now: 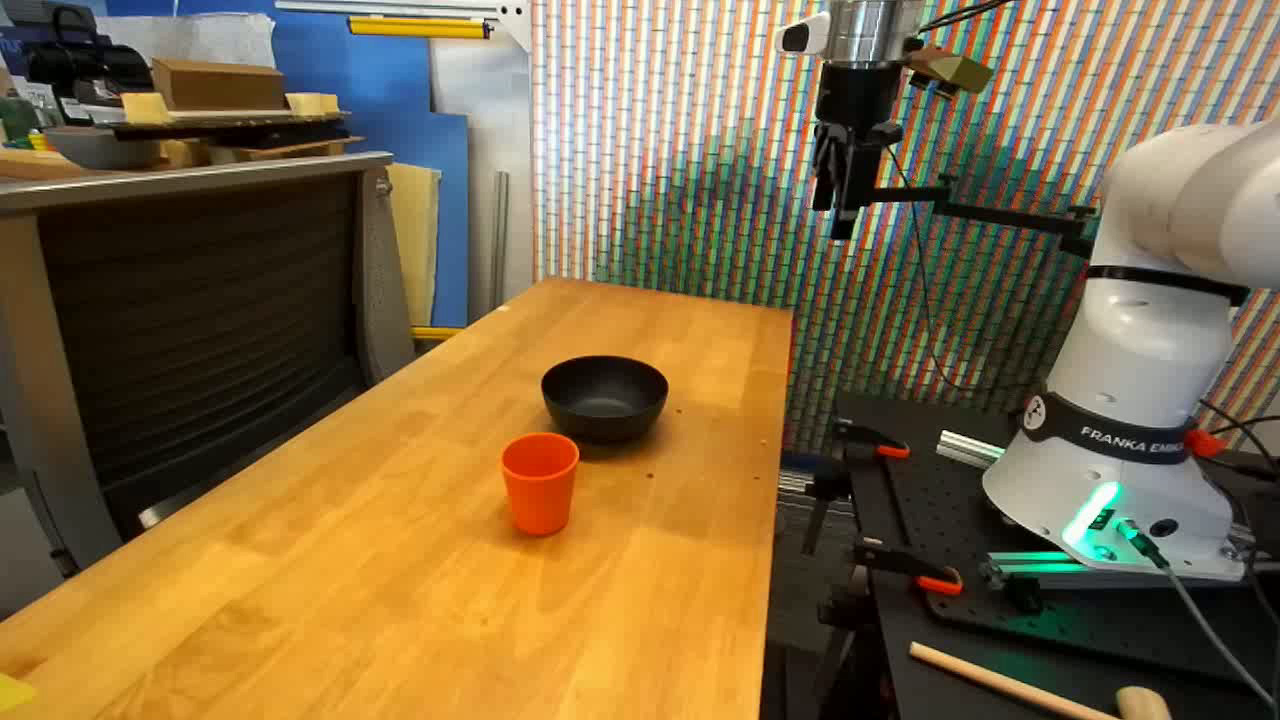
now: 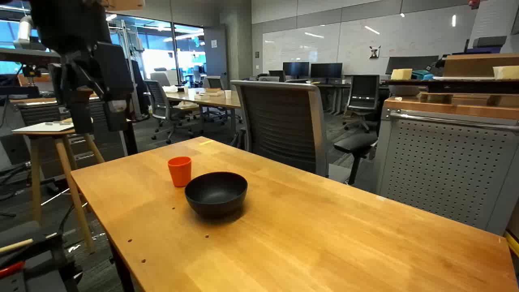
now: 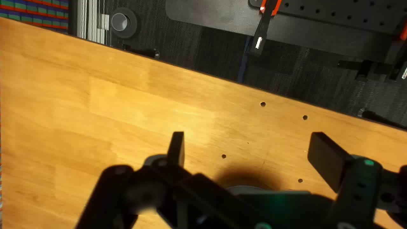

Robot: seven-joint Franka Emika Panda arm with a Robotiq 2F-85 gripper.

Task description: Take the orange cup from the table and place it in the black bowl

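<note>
The orange cup (image 1: pixel 540 485) stands upright on the light-brown wooden table (image 1: pixel 420 620); it also shows in an exterior view (image 2: pixel 180 172). The black bowl (image 1: pixel 604 400) sits upright close to the cup, apparently with nothing in it; it also shows in an exterior view (image 2: pixel 216 194). My gripper (image 1: pixel 833 215) hangs high above the table's level, away from cup and bowl, and shows in an exterior view (image 2: pixel 100 125). In the wrist view my gripper (image 3: pixel 248 143) has its fingers wide apart with nothing between them. There only a sliver of the bowl's rim (image 3: pixel 243 189) shows, and the cup is out of view.
A black bench (image 1: pixel 960 560) with clamps carries the robot base (image 1: pixel 1110 470) and a wooden mallet (image 1: pixel 1010 685), across a gap from the table's edge. A chair (image 2: pixel 279 125) stands against the table's far side. A cluttered workbench (image 2: pixel 450 166) stands beyond.
</note>
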